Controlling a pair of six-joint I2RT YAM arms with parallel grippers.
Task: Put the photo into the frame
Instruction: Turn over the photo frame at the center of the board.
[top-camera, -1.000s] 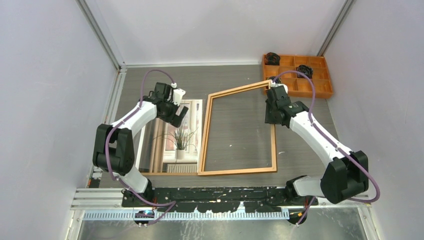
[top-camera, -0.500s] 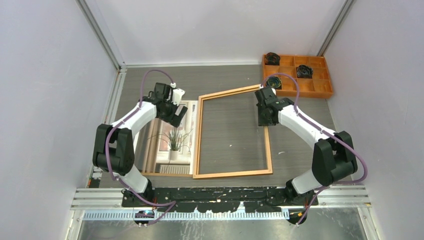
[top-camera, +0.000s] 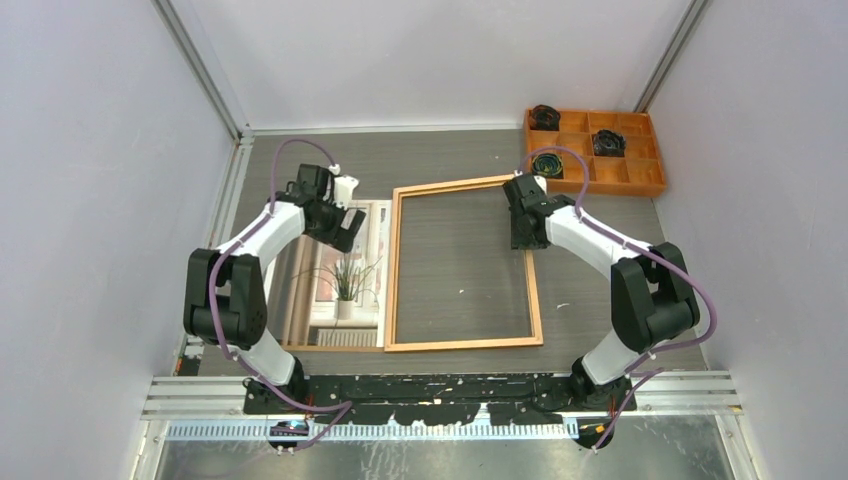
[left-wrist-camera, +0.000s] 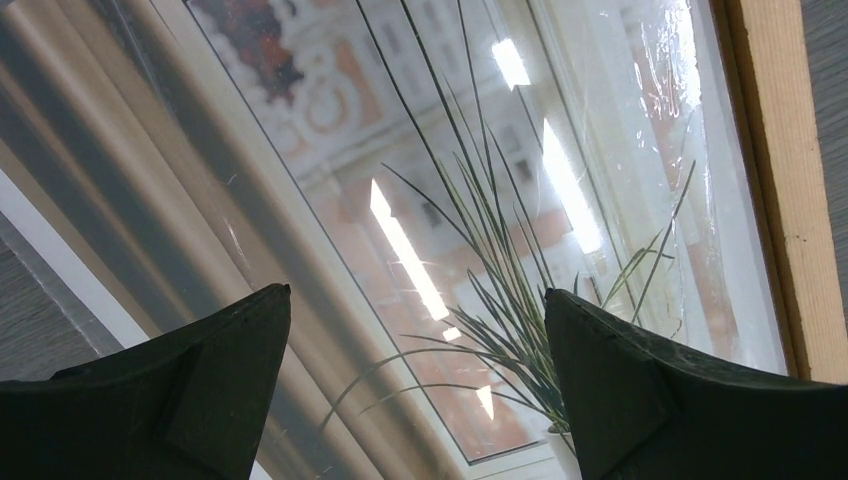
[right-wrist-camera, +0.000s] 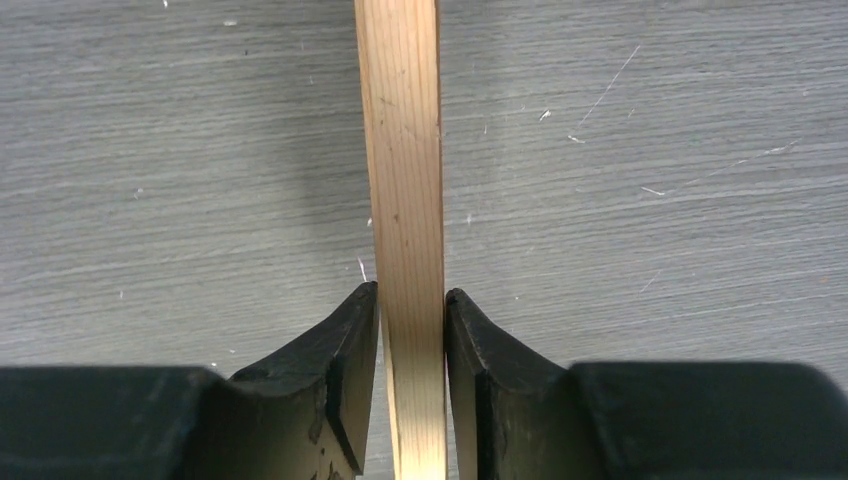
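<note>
My right gripper (right-wrist-camera: 411, 300) pinches the frame (right-wrist-camera: 400, 150) by its right rail, one finger on each side of the wood. Seen from above, that grip sits right of centre, near the frame's upper right corner. My left gripper (left-wrist-camera: 415, 300) is spread wide above the photo (left-wrist-camera: 450, 200), which lies flat on the bench (right-wrist-camera: 650, 150) left of centre, with the frame's left rail along its right edge. Only the overhead view shows the orange tray (top-camera: 630, 175), in the upper right.

The left tool (left-wrist-camera: 415, 297) is hovering, spread wide, over the photo (left-wrist-camera: 330, 140); the frame (left-wrist-camera: 785, 200) is lying at three o'clock.
</note>
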